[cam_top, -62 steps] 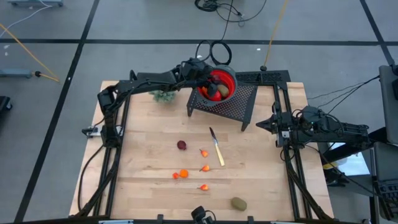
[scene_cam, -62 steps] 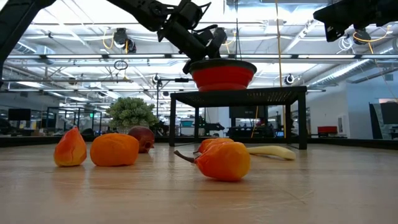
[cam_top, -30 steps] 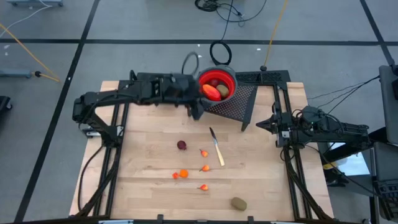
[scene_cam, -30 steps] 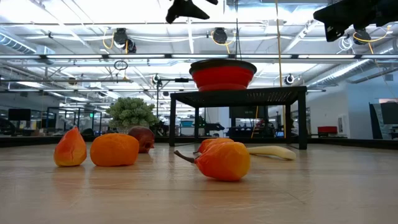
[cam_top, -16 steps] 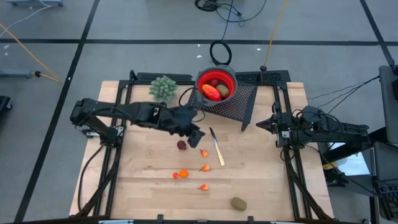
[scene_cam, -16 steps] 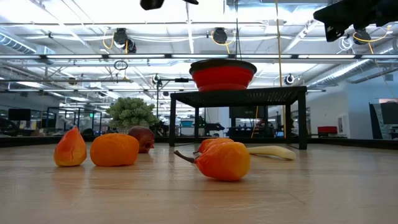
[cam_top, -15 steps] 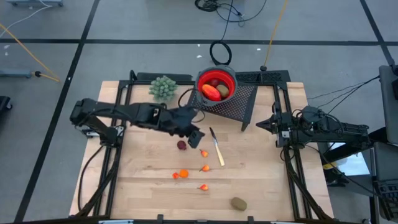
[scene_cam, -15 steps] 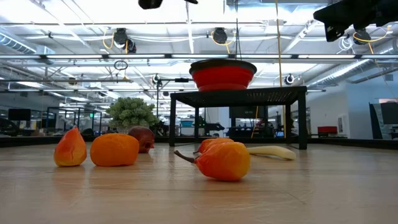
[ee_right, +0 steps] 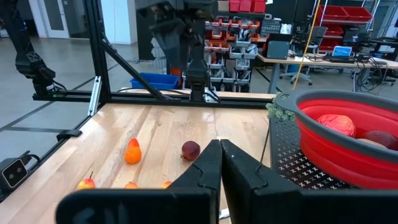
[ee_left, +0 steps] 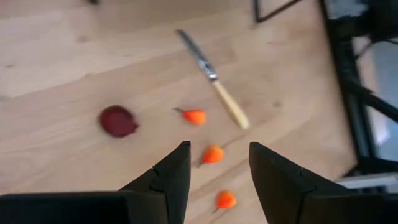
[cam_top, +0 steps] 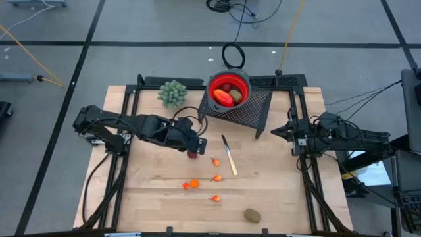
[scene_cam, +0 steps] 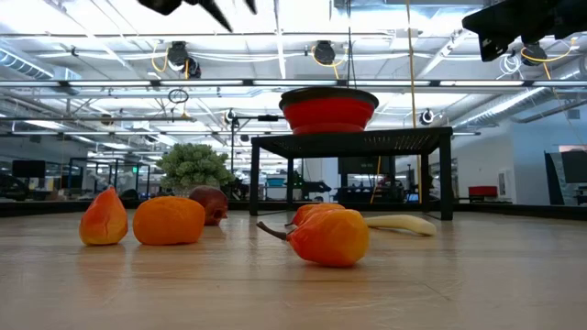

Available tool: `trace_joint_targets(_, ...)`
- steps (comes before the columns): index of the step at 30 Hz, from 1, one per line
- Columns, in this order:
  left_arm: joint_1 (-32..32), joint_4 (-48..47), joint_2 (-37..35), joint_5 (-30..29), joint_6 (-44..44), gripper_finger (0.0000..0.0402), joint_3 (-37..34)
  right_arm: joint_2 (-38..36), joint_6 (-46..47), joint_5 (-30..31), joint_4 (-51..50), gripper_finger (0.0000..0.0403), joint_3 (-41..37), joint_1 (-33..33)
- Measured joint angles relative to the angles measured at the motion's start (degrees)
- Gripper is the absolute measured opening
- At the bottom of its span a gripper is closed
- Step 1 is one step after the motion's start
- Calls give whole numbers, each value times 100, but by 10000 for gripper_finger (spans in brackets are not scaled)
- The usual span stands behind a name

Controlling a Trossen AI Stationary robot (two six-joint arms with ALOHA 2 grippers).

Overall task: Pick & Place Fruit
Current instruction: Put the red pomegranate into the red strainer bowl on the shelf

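A red bowl (cam_top: pixel 229 89) on a black mesh stand (cam_top: pixel 253 108) holds a red-orange oblong fruit (cam_top: pixel 223 98), a brownish-green oval (cam_top: pixel 236 95) and a dark red piece. On the table lie a dark red ball (cam_top: pixel 192 154), several tiny orange bits (cam_top: pixel 215 162) and another brownish-green oval (cam_top: pixel 252 214). My left gripper (cam_top: pixel 196 143) hangs open above the table, just on the far side of the dark red ball (ee_left: pixel 118 121), touching nothing. Its wrist view looks down on the orange bits (ee_left: pixel 194 116). My right gripper (cam_top: pixel 276 131) waits shut at the table's right side.
A yellow-handled knife (cam_top: pixel 229 155) lies right of the ball, between the stand and the orange bits. A pale green knobbly bunch (cam_top: pixel 172 93) sits at the far edge, left of the stand. Bare wood lies along the near left.
My left gripper has come away from beside the bowl's stand, moving toward the table's near edge and then a little left, rolling about its own axis. It now hangs over the dark red ball. The fruit on the table has not moved.
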Motion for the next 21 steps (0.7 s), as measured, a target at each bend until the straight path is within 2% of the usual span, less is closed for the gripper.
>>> trace_joint_targets(11, 85, -717, 457, 22, -91, 190, -2, 2, 0, 0, -4, 4, -2, 0)
trace_joint_targets(21, 229, -1224, 1218, 32, -43, 271, -4, 2, 0, -1, 0, 4, -2, -1)
